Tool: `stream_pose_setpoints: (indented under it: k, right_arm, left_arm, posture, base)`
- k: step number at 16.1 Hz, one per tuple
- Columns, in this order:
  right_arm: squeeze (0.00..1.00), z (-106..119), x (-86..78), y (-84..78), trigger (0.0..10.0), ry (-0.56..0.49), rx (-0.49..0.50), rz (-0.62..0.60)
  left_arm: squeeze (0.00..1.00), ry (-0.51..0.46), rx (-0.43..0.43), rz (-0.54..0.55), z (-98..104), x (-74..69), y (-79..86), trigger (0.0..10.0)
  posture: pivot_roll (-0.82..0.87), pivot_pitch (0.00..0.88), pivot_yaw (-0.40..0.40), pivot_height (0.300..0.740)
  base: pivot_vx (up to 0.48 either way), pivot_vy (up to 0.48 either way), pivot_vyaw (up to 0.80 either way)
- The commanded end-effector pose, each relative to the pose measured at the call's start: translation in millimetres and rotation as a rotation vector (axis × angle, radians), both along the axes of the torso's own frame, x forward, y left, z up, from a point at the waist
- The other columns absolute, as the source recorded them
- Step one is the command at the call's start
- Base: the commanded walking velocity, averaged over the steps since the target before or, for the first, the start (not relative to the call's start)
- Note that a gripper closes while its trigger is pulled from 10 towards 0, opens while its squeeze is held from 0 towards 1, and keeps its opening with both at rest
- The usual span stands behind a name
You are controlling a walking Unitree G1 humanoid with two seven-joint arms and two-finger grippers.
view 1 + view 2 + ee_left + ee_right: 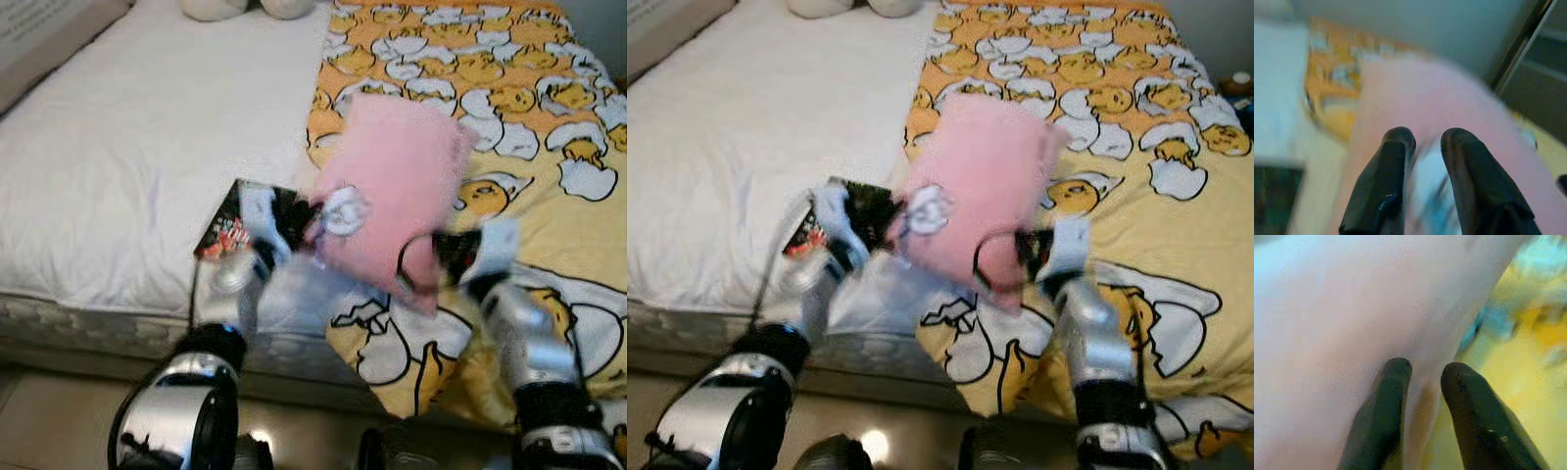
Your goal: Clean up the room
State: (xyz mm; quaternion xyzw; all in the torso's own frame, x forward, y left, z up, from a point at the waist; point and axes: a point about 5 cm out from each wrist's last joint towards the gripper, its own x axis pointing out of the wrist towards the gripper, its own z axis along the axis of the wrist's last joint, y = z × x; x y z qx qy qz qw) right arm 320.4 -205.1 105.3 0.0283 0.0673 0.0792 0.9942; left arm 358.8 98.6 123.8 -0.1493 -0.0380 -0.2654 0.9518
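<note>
Eye views: pink pillow [392, 191] is held up over the bed [147, 166], near its front edge. Left claw [312, 221] and right claw [423, 262] each pinch a lower corner.

Wrist views: fingers [1393, 161] clamp fabric. Keep both grips level; loads of open mattress ahead.

Fuzzy pink pillow [392, 186], soft plush cloth with a white patch sewn on. Under it, a smooth printed blanket [519, 108], yellow cloth, matt. The white sheet [147, 147] looks like plain matt fabric, slightly wrinkled. A glossy printed packet [230, 230] lies on it. Arms [519, 333] are shiny silver metal; fingers [1381, 416] smooth black plastic.
</note>
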Motion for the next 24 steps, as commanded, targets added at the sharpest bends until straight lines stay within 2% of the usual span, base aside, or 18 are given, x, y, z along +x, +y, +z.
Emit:
stream_pose_setpoints:
  k: [1, 4, 6, 7, 8, 9, 10, 11, 13, 14, 16, 17, 18, 21, 24]
  right_arm:
    - [0.11, 17.3, 2.8, -2.5, 0.0, -0.064, -0.011, -0.006]
    - [0.11, 25.4, 4.5, -6.9, 0.0, -0.079, -0.003, -0.011]
    - [0.12, 24.2, 4.1, -9.0, 0.0, -0.07, 0.0, -0.016]
    - [0.11, 21.1, 3.4, -9.2, 0.0, -0.049, -0.016, -0.027]
    - [0.07, 18.0, 3.1, -8.1, 3.9, -0.035, -0.064, -0.045]
    - [0.0, 18.1, 4.1, -4.2, 10.0, -0.065, -0.157, -0.078]
    - [0.0, 18.3, 3.6, -0.4, 10.0, -0.094, -0.183, -0.082]
    - [1.0, 18.9, 0.6, 4.6, 10.0, -0.143, -0.136, -0.123]
    - [1.0, 15.4, -3.1, 11.0, 10.0, -0.175, -0.12, -0.192]
    - [1.0, 12.0, -4.7, 16.4, 10.0, -0.177, -0.098, -0.205]
    - [1.0, 6.1, -7.6, 25.6, 10.0, -0.179, -0.079, -0.219]
    - [1.0, 6.1, -11.7, 31.0, 10.0, -0.204, -0.095, -0.215]
    - [1.0, 4.3, -16.8, 34.3, 10.0, -0.212, -0.083, -0.213]
    - [1.0, -0.6, -24.9, 33.1, 10.0, -0.21, -0.077, -0.219]
    - [1.0, -0.4, -19.5, 33.0, 10.0, -0.214, -0.081, -0.224]
  left_arm:
    - [0.0, -0.043, -0.009, -0.005, 8.8, -1.3, 5.4, 0.0]
    - [0.0, -0.079, 0.002, -0.019, 17.4, -6.5, 9.1, 0.0]
    - [0.0, -0.069, 0.023, -0.038, 16.0, -8.8, 9.4, 0.0]
    - [0.0, -0.05, 0.088, -0.012, 10.4, -7.7, 12.6, 10.0]
    - [0.0, -0.031, 0.187, 0.046, 2.6, -5.1, 20.7, 10.0]
    - [1.0, -0.028, 0.235, 0.09, -1.1, -2.5, 30.0, 10.0]
    - [1.0, -0.028, 0.261, 0.13, -1.1, -0.6, 34.5, 10.0]
    - [1.0, -0.033, 0.316, 0.179, -0.5, 1.3, 37.7, 10.0]
    - [1.0, -0.068, 0.365, 0.234, 4.8, 2.7, 35.0, 10.0]
    - [1.0, -0.069, 0.364, 0.249, 4.9, 3.3, 32.6, 10.0]
    - [1.0, -0.03, 0.32, 0.292, 0.6, 4.2, 31.5, 10.0]
    - [1.0, 0.018, 0.244, 0.329, -3.0, 2.2, 33.2, 10.0]
    - [1.0, 0.039, 0.213, 0.347, -6.6, -4.0, 34.9, 10.0]
    - [1.0, -0.001, 0.29, 0.3, -9.6, -18.4, 31.2, 10.0]
    - [1.0, -0.001, 0.31, 0.264, -10.3, -15.1, 18.3, 10.0]
  posture:
    - [-0.22, 0.021, 0.054, 0.703]
    - [-0.21, 0.015, 0.053, 0.703]
    - [-0.21, 0.013, 0.051, 0.703]
    - [-0.21, 0.015, 0.051, 0.703]
    - [-0.21, 0.014, 0.051, 0.703]
    - [-0.21, 0.013, 0.053, 0.703]
    - [-0.21, 0.007, 0.055, 0.703]
    - [-0.21, 0.003, 0.057, 0.703]
    - [-0.22, 0.0, 0.067, 0.703]
    - [-0.22, 0.0, 0.072, 0.703]
    - [-0.22, 0.0, 0.075, 0.703]
    - [-0.22, 0.0, 0.079, 0.703]
    - [-0.23, 0.0, 0.084, 0.703]
    - [-0.21, 0.0, 0.078, 0.703]
    - [-0.2, 0.0, 0.071, 0.703]
  base:
    - [0.0, 0.0, 0.0]
    - [0.0, 0.0, 0.0]
    - [0.0, 0.0, 0.0]
    - [0.0, 0.0, 0.0]
    - [0.0, 0.0, 0.0]
    - [0.0, 0.0, 0.0]
    - [0.0, 0.0, 0.0]
    - [0.0, 0.0, 0.0]
    - [0.0, 0.0, 0.0]
    - [0.0, 0.0, 0.0]
    - [0.0, 0.0, 0.0]
    - [0.0, 0.0, 0.0]
    - [0.0, 0.0, 0.0]
    - [0.0, 0.0, 0.0]
    - [0.0, 0.0, 0.0]
